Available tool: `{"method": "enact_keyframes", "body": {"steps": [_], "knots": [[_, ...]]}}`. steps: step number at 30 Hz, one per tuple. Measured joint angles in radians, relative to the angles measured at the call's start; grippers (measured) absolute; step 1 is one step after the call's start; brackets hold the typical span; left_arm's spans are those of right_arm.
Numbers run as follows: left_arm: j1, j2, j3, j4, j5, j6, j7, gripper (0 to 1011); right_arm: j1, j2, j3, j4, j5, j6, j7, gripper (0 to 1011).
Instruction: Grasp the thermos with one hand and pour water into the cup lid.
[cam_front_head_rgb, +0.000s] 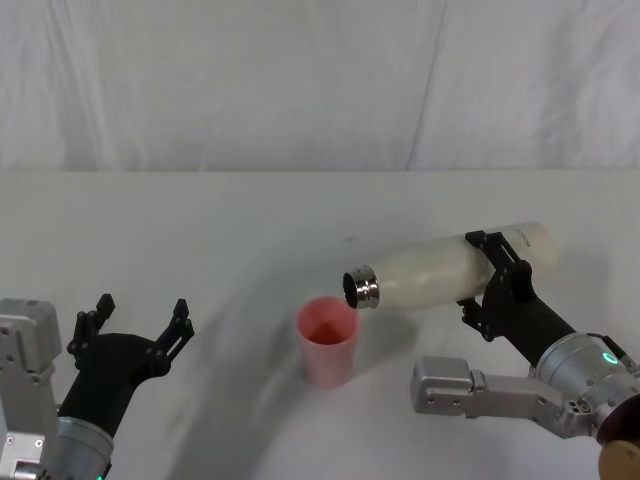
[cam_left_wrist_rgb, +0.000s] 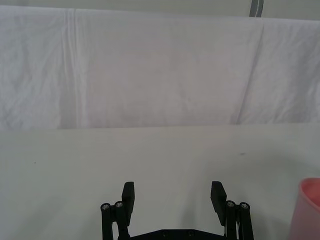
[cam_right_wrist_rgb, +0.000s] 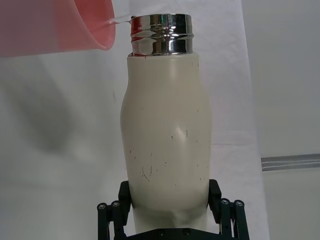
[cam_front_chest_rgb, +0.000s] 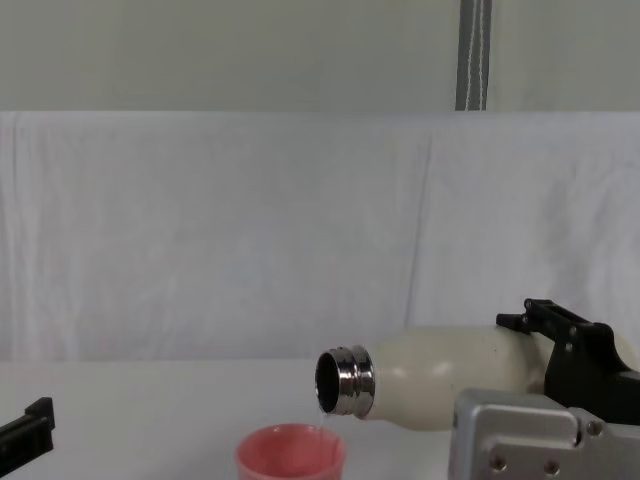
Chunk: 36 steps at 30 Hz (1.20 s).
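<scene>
My right gripper (cam_front_head_rgb: 490, 275) is shut on the cream-white thermos (cam_front_head_rgb: 450, 267), holding it tipped almost level above the table. Its steel neck (cam_front_head_rgb: 361, 288) hangs just over the rim of the salmon-pink cup lid (cam_front_head_rgb: 327, 340), which stands upright on the table. In the chest view a thin stream of water falls from the neck (cam_front_chest_rgb: 343, 381) into the cup lid (cam_front_chest_rgb: 290, 453). The right wrist view has the thermos (cam_right_wrist_rgb: 166, 145) between my black fingers (cam_right_wrist_rgb: 123, 192), with the cup lid (cam_right_wrist_rgb: 55, 25) beside the neck. My left gripper (cam_front_head_rgb: 142, 318) rests open at the near left, holding nothing.
A white cloth hangs as a backdrop (cam_front_head_rgb: 320, 80) behind the table. In the left wrist view the cup lid's edge (cam_left_wrist_rgb: 307, 210) is off to one side of my open left fingers (cam_left_wrist_rgb: 128, 196).
</scene>
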<state>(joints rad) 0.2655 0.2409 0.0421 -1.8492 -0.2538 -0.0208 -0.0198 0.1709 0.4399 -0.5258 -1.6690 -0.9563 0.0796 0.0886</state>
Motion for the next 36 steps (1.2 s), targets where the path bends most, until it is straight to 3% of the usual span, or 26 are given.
{"method": "enact_keyframes", "body": {"steps": [21,36], "knots": [[0.0,0.0,0.0,0.0,0.0,0.0,0.0,1001,0.003,-0.003,-0.002,0.002,0.006,-0.002,0.003,950],[0.0,0.0,0.0,0.0,0.0,0.0,0.0,1001,-0.009,-0.017,0.027,-0.002,0.078,-0.029,0.003,950]]}}
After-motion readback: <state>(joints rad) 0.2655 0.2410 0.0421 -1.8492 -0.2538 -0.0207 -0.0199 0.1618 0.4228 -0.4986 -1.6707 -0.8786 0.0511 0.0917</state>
